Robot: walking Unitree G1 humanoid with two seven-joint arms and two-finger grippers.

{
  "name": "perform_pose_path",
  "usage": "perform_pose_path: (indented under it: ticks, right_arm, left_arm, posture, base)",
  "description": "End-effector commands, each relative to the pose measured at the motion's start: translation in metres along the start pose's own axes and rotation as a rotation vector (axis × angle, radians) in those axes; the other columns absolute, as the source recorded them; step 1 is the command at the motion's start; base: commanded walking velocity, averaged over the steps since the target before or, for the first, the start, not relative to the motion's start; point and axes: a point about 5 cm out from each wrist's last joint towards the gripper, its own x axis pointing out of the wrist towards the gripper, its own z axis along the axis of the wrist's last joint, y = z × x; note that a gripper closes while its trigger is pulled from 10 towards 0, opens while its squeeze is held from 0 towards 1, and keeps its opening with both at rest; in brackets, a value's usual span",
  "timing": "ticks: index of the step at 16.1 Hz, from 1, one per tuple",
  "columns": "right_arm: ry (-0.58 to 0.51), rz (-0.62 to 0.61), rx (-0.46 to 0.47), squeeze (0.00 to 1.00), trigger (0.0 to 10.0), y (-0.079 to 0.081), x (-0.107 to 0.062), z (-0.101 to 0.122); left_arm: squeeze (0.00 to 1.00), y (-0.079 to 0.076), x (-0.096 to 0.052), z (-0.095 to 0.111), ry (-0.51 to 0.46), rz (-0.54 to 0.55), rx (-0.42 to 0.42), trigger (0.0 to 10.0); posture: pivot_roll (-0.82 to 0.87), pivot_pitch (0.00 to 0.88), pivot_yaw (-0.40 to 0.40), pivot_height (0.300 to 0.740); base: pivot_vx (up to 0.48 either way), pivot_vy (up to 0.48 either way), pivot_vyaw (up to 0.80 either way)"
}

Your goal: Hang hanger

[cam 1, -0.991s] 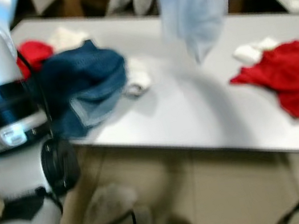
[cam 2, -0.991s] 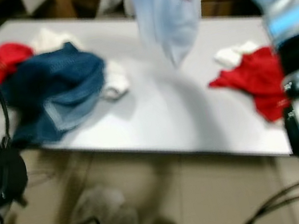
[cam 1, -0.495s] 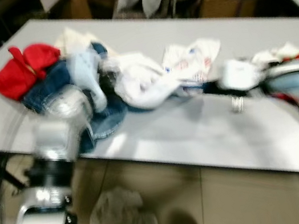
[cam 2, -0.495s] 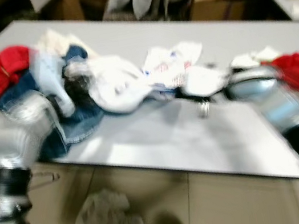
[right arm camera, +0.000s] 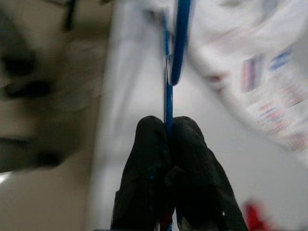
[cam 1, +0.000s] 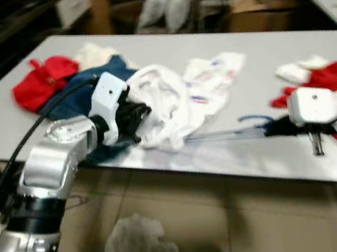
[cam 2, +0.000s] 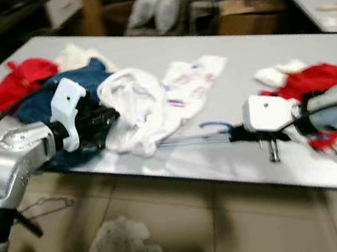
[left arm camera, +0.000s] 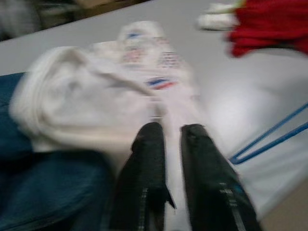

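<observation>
Your blue hanger is held above the grey table, near its front edge, with one end free beside the white garment and the hook end toward the right gripper. That gripper is clamped on the hanger's wire: in the right wrist view the two black fingers are pressed together with the blue wire between them. The left gripper sits at the white garment's edge, its fingers nearly together with only a narrow gap; whether they pinch any cloth is not clear to me.

You look to be at the stage of bringing the hanger to the white garment, so hanging has not begun. Next you would want to put the hanger into the garment, lift both together, and then find a rail.

The right arm reaches in low from the right, its wrist just above the tabletop beside the red cloth. The left arm is bent at the elbow over the table's front edge, its forearm level, over the blue denim
</observation>
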Motion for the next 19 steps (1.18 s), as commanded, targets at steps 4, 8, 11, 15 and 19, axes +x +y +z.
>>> perform_pose_path:
  ticks: [4, 8, 11, 15, 19]
  right_arm:
    - [-0.009, -0.041, 0.082, 0.00, 10.0, 0.000, -0.030, 0.003]
    - [-0.195, -0.160, 0.199, 0.00, 10.0, 0.002, -0.045, 0.015]
    - [-0.267, -0.255, 0.305, 0.00, 10.0, 0.014, -0.037, 0.018]
    - [-0.320, -0.537, 0.383, 0.00, 10.0, 0.027, -0.009, 0.021]
    - [-0.343, -0.514, 0.342, 0.00, 10.0, 0.017, 0.004, 0.034]
  left_arm:
    - [1.00, 0.015, -0.033, 0.009, -0.032, -0.050, -0.011, 10.0]
    - [1.00, 0.037, -0.056, 0.024, -0.241, 0.071, -0.105, 10.0]
    - [0.00, 0.031, -0.054, 0.039, -0.416, 0.159, -0.127, 10.0]
    - [0.00, -0.016, -0.026, 0.029, -0.468, 0.141, -0.106, 10.0]
    - [0.00, -0.030, -0.010, 0.053, -0.590, 0.046, -0.064, 10.0]
  posture:
    - [-0.02, 0.000, -0.006, 0.740]
    - [-0.01, 0.000, -0.022, 0.740]
    - [-0.01, 0.000, -0.034, 0.740]
    - [-0.03, 0.000, -0.031, 0.740]
    - [-0.05, 0.000, -0.006, 0.740]
  base:
    - [0.000, 0.000, 0.00]
    - [0.000, 0.000, 0.00]
    - [0.000, 0.000, 0.00]
    - [0.000, 0.000, 0.00]
    - [0.000, 0.000, 0.00]
